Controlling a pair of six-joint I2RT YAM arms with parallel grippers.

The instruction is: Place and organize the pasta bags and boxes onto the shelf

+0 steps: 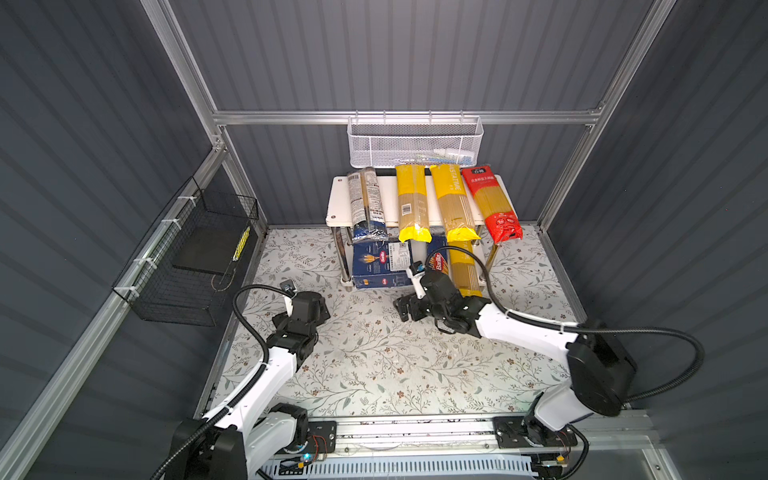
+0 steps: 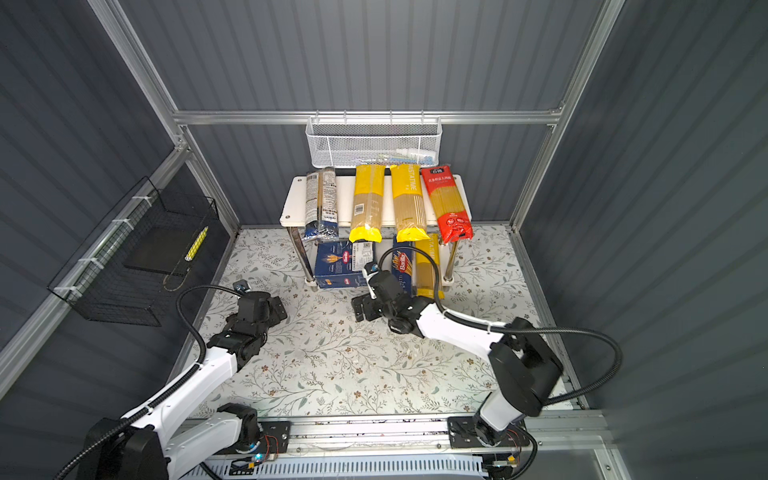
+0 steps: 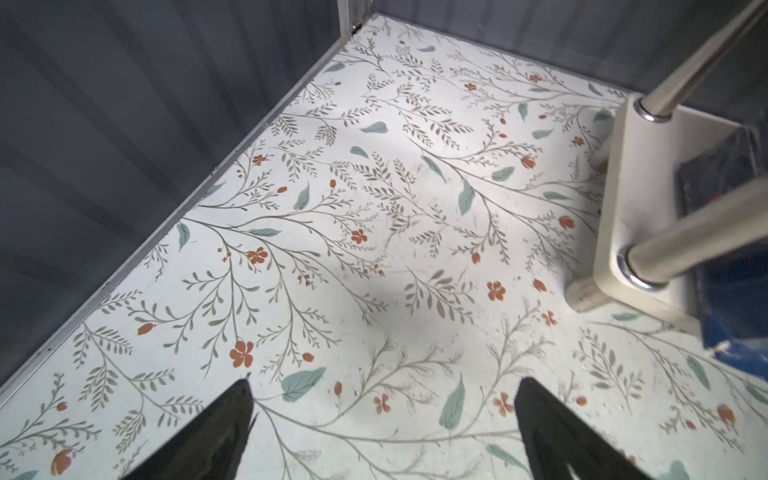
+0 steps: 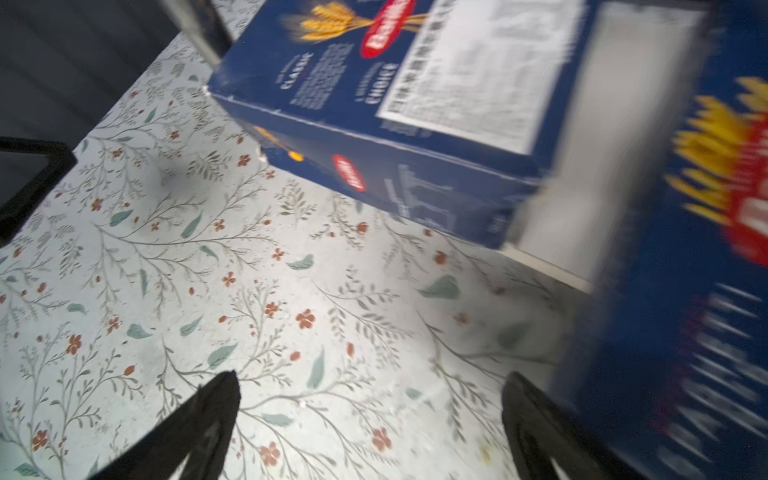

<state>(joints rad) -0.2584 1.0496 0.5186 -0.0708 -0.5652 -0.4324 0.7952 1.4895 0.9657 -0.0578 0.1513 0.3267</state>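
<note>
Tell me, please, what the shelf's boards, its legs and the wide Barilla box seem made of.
Shelf boards: matte white, probably plastic or coated wood. Legs: polished metal tube, with mirror-like glints. Wide Barilla box: printed cardboard, whitish at worn edges.

This is a robot test cell, a lab rig dressed up as a pantry: ribbed grey panel walls (image 1: 415, 54) in an aluminium frame (image 1: 399, 117), the left arm (image 1: 270, 370) and right arm (image 1: 528, 332) mounted on a front rail (image 1: 415, 430), a flowered table cover (image 1: 374, 365), and a small shelf (image 1: 337, 199) stocked with pasta.
</note>
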